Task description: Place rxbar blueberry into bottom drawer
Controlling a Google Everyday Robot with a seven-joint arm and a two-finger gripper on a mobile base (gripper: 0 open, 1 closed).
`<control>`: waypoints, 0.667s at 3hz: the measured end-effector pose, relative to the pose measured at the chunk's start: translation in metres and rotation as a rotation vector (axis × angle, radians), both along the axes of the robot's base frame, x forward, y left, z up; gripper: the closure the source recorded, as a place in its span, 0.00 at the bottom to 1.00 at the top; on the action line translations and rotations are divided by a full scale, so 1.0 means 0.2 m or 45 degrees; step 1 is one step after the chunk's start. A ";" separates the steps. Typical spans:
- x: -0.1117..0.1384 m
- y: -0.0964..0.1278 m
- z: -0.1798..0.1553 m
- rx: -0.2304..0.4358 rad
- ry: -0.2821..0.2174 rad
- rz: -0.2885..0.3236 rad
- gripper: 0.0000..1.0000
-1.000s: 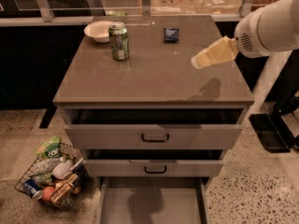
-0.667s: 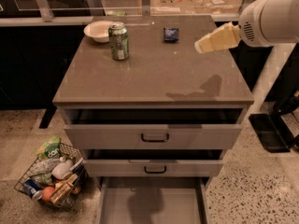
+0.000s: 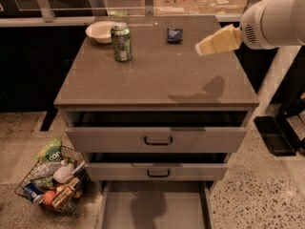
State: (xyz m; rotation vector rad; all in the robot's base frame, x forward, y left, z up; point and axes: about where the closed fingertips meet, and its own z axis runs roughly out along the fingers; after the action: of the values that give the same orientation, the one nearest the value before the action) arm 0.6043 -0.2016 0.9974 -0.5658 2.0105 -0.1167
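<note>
Camera view, sole feed. I am taking the green can (image 3: 121,42) as my reference mark.

I am seeing the rxbar blueberry (image 3: 175,35) lying flat on the cabinet top (image 3: 157,80), to the right of the can and slightly farther back, well apart from it. The gripper (image 3: 202,46) is hovering right of the can, right of the bar and just beside it, above the surface and not touching it. I cannot tell whether the gripper is parted or closed. The bottom drawer (image 3: 157,209) is standing pulled out, far below and in front of the can.

Risks I am noting: the bar is thin and lying flat, so a descent that is too shallow could be skidding it toward the can or the white bowl (image 3: 100,31) behind it. The two upper drawers are standing ajar, and I am judging that the carry down could be clipping their fronts.

Orientation: the bar's long axis appears to be running front to back, one short end pointing toward the rear edge.
</note>
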 end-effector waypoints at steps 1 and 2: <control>0.18 0.08 -0.02 0.085 0.015 -0.009 0.00; 0.64 0.28 -0.08 0.289 0.031 -0.036 0.00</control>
State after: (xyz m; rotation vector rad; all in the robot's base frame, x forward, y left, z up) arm 0.7321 -0.1461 0.9818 -0.3959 2.0223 0.1011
